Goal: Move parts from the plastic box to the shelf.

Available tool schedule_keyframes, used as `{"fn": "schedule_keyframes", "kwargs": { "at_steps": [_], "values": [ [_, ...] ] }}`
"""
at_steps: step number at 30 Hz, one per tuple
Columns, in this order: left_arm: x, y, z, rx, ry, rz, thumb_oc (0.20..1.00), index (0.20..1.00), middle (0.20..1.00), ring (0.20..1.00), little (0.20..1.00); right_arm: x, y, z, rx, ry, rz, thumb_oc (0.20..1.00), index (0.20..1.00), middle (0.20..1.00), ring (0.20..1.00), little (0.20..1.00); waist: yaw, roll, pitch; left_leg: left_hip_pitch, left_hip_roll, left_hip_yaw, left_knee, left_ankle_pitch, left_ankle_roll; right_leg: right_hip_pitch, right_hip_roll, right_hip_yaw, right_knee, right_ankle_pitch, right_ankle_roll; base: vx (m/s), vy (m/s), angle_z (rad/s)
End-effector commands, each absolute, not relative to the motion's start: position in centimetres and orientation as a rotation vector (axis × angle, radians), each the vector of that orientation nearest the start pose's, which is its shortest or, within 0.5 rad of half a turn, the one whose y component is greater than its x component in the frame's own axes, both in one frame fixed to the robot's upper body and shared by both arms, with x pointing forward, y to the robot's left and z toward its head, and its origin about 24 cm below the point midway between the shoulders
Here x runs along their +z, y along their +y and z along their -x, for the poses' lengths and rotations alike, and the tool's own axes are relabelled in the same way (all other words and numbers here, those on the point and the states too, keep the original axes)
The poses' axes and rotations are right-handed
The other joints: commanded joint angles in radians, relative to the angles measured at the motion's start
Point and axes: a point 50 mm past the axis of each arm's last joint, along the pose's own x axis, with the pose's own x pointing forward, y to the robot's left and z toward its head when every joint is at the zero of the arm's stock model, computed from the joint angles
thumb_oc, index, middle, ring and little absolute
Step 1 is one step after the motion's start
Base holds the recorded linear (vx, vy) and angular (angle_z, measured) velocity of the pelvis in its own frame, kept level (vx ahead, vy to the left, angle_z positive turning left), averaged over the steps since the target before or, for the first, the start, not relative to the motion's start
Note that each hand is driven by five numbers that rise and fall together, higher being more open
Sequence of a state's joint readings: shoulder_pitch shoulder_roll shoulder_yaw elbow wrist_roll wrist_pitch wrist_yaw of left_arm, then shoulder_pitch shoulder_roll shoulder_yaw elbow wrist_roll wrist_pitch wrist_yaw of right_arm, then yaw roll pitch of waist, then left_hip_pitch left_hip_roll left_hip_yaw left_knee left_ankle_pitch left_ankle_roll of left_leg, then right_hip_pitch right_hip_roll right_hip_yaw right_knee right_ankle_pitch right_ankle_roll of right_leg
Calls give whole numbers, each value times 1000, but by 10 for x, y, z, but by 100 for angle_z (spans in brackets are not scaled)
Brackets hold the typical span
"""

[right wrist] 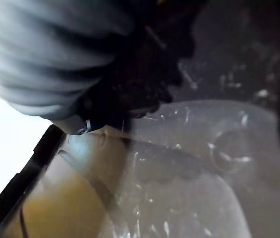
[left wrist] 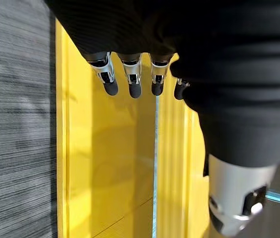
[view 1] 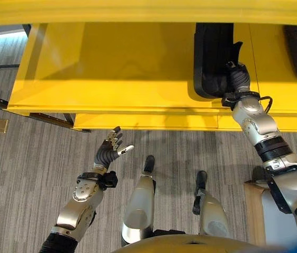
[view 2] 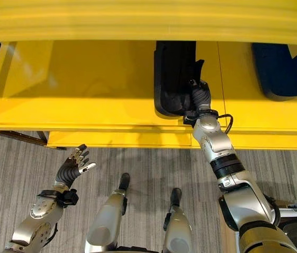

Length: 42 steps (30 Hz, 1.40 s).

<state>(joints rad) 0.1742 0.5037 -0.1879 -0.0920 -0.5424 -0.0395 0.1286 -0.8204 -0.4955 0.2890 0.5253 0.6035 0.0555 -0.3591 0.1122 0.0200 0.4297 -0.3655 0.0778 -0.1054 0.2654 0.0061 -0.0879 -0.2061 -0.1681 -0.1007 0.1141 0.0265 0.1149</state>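
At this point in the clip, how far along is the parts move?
Not done yet: two dark parts lie on the yellow shelf, a black part and a dark blue part to its right. In hand: the right hand is on the black part's near end, its grip unclear. The left hand is open over the floor. What is left cannot be judged.

Looks like an industrial or factory-style workspace, possibly a parts-handling station. A large bright yellow shelf (view 1: 127,68) of flat painted panels spans the upper half of the frame, with another yellow level overhanging along the top edge. Black moulded parts (view 2: 174,74) lie on it at upper centre and upper right (view 2: 277,68). Below is grey striped carpet flooring (view 1: 32,174), more workshop or test hall than home.
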Motion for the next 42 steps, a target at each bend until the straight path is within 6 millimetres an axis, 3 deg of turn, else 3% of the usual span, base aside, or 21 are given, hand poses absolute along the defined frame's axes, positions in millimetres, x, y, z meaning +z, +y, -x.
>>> {"fn": "schedule_keyframes", "kwargs": {
  "at_steps": [1, 7, 11, 18, 31, 42],
  "values": [
    [37, 202, -206, -58, 102, 71, 1000, 1000, 1000, 1000, 1000, 235, -212, -387, -297, -353, 0, 200, 200, 200, 200, 200, -1, 3, -80, -18, 30, 58, -4, 8, -7, -101, -36, 7, 220, -129, 12, -86, 6, -11],
    [39, 196, -212, -74, 90, 65, 1000, 1000, 1000, 1000, 1000, 256, -223, -393, -379, -382, 12, 200, 200, 200, 200, 200, -9, 13, -53, -80, 25, 49, 47, -7, -8, -165, -36, 13, 290, -152, 4, -61, -2, 1],
    [44, 189, -220, -97, 55, 74, 1000, 1000, 1000, 1000, 1000, 293, -245, -401, -518, -386, 91, 200, 200, 200, 200, 200, -4, 17, -25, -121, 21, 41, 59, -6, -9, -203, -37, 11, 315, -160, 1, -42, -18, -2],
    [55, 181, -233, -119, -7, 81, 1000, 1000, 1000, 1000, 1000, 312, -251, -406, -557, -348, 211, 200, 200, 200, 200, 200, 7, 16, -9, -140, 8, 36, 64, -9, -5, -209, -41, 4, 310, -160, 4, 0, 1, 3],
    [64, 178, -239, -114, -55, 94, 1000, 1000, 1000, 1000, 1000, 319, -264, -404, -602, -315, 256, 200, 200, 200, 200, 200, 31, 8, -4, -172, -4, 24, 76, -14, -1, -210, -45, -16, 305, -168, 6, 22, -5, 5],
    [68, 174, -243, -122, -71, 104, 1000, 1000, 1000, 1000, 1000, 323, -271, -403, -626, -293, 187, 200, 200, 200, 200, 200, 47, 13, 7, -190, -14, 14, 82, -18, 2, -213, -49, -25, 307, -176, 3, 12, -4, 3]
  ]
}}
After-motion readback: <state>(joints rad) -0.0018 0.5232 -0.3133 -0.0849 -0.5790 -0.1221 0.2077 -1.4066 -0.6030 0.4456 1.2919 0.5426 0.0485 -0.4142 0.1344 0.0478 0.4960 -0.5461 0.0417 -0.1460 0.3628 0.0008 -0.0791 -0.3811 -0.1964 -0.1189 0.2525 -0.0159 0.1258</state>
